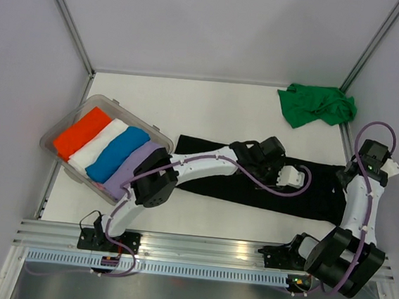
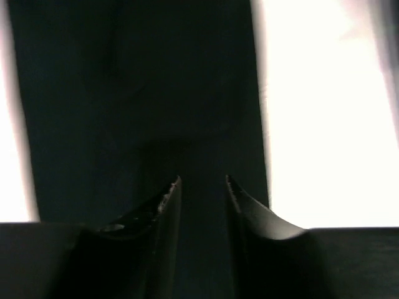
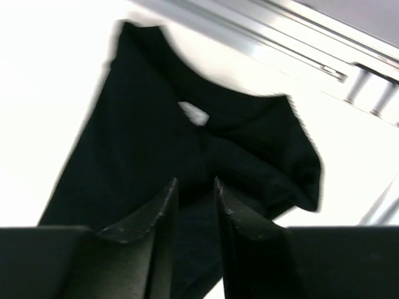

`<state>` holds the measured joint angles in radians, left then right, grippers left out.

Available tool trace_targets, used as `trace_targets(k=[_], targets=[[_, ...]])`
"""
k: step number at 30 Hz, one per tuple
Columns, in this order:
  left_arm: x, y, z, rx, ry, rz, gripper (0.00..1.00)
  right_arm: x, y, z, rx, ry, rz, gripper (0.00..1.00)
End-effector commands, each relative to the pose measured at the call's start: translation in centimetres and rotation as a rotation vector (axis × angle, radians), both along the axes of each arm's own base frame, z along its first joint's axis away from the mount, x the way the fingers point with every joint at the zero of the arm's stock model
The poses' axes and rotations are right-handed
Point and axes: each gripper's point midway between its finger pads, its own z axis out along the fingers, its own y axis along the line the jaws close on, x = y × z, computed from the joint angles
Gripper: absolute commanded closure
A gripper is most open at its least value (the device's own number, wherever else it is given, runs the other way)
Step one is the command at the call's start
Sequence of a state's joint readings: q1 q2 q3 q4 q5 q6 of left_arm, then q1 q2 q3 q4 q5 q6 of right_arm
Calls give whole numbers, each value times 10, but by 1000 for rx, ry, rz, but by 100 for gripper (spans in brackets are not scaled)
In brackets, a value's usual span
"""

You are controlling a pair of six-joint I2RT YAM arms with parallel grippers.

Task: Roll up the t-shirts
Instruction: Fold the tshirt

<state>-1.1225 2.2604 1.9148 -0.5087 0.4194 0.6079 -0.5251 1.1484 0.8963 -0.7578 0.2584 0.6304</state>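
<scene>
**Right now: black shirt laid out as a strip, both grippers over it**

The folded black cotton t-shirt [image 1: 217, 186] lies flat as a long band. It starts just beside the clear plastic tub [image 1: 50, 142] and runs away from it toward the right arm. The crumpled bright green t-shirt [image 1: 315, 106] sits well apart from the tub, at the far right corner.

Inside the tub are four rolled shirts: orange [image 1: 81, 132], white [image 1: 100, 143], blue [image 1: 118, 154] and lilac [image 1: 133, 168].

The left gripper [image 2: 202, 180] is over the band's middle, jaws narrowly parted, nothing visibly held. The right gripper [image 3: 193, 180] is at the collar end, farthest from the tub, jaws also narrow. Cloth lies below its tips, and it is not pinched.

The cloth is probably light, limp and easily stretched, and it will sag and skew if lifted at one point. Best hold is likely the two corners of one short end, pinching all layers together.
</scene>
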Motion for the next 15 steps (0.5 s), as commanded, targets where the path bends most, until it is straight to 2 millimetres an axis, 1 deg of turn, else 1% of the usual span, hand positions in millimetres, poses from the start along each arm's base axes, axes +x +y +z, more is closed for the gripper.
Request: trace_targets(k=[1, 2, 3, 4, 5, 6, 7, 8, 9, 10, 11, 12, 13, 14, 15], targets=[[60, 37, 74, -49, -52, 259, 62, 30, 5, 15, -8, -88, 100, 66], [79, 56, 68, -15, -75, 329, 65, 36, 9, 7, 25, -91, 116, 69], [91, 70, 65, 12, -103, 379, 67, 42, 12, 3, 48, -103, 130, 74], [108, 91, 70, 40, -165, 460, 68, 51, 13, 0, 62, -130, 142, 78], [114, 112, 51, 103, -178, 502, 68, 58, 17, -12, 108, -118, 163, 83], [129, 133, 45, 139, -197, 556, 68, 62, 17, -17, 114, -108, 169, 91], [144, 156, 46, 185, -260, 636, 68, 69, 15, -18, 103, -108, 180, 94], [155, 183, 31, 241, -258, 690, 69, 73, 16, -28, 108, -79, 194, 98], [163, 200, 27, 270, -268, 741, 70, 79, 11, -29, 87, -74, 199, 100], [168, 212, 24, 286, -262, 769, 71, 81, 9, -39, 90, -39, 206, 100], [177, 234, 13, 320, -248, 814, 71, 84, 8, -42, 87, -29, 214, 100], [183, 243, 10, 332, -255, 844, 71, 89, 4, -42, 72, -23, 215, 99], [186, 252, 4, 353, -256, 860, 71, 90, 3, -50, 76, 1, 220, 100], [188, 261, -8, 385, -248, 874, 71, 92, 1, -53, 74, 11, 221, 100], [190, 265, -12, 407, -265, 869, 71, 95, -2, -55, 66, 13, 216, 100]])
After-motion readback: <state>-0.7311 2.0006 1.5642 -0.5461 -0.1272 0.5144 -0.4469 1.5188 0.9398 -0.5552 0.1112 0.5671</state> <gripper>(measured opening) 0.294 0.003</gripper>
